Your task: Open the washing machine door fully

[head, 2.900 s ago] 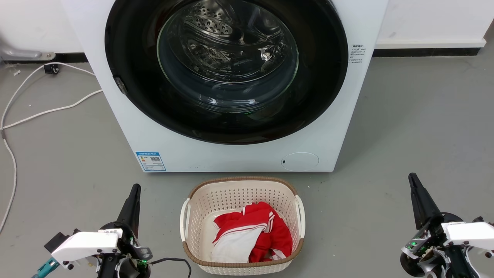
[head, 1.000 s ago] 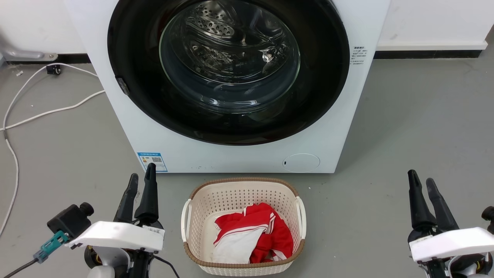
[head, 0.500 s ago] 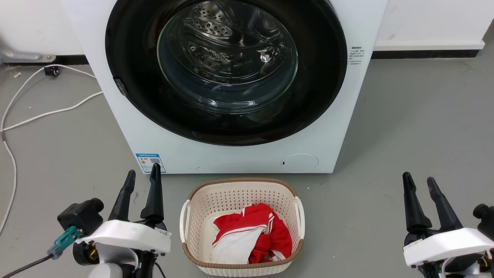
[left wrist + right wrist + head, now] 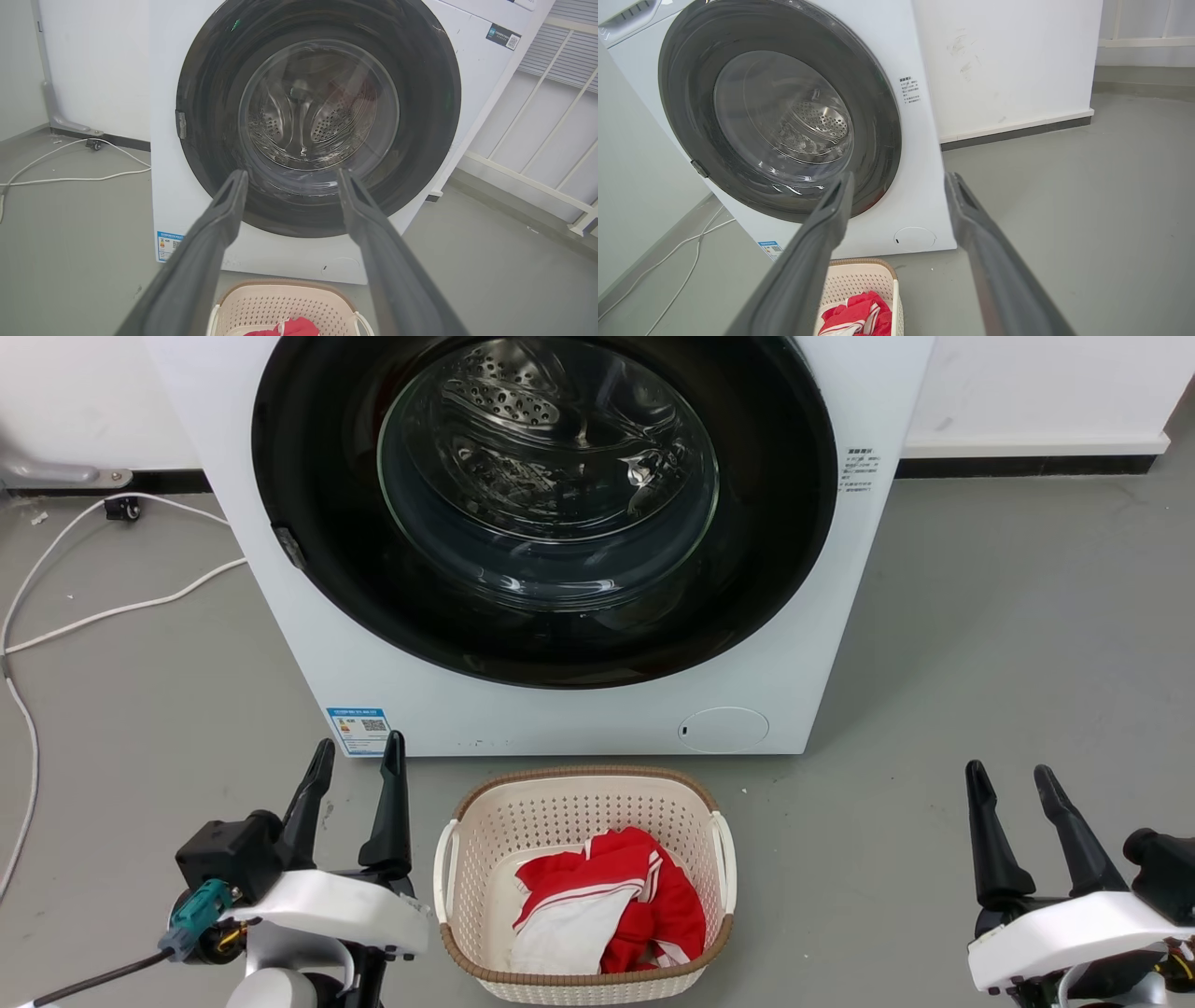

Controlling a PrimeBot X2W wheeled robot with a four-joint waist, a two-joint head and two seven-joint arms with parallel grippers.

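The washing machine (image 4: pixel 308 644) is a white box standing on the grey floor straight ahead. Its round, black-rimmed washing machine door (image 4: pixel 546 485) lies shut, flush against the front, and the steel drum shows through the glass. A small latch notch (image 4: pixel 289 543) sits at the door's left rim. My left gripper (image 4: pixel 360 744) is open and empty at the lower left, well short of the machine. My right gripper (image 4: pixel 1007 770) is open and empty at the lower right. The left wrist view has the door (image 4: pixel 317 107) beyond my left gripper (image 4: pixel 290 173). In the right wrist view the door (image 4: pixel 780 112) is left of my right gripper (image 4: pixel 900 177).
A cream perforated basket (image 4: pixel 467 859) holding red and white cloth (image 4: pixel 616 896) stands on the floor between my grippers, just before the machine. White cables (image 4: pixel 93 607) trail over the floor at the left. A white railing (image 4: pixel 537 186) runs to the machine's right.
Both grippers have turned and their fingers have spread from together to apart. The left gripper has shifted right towards the basket. The door has not moved.
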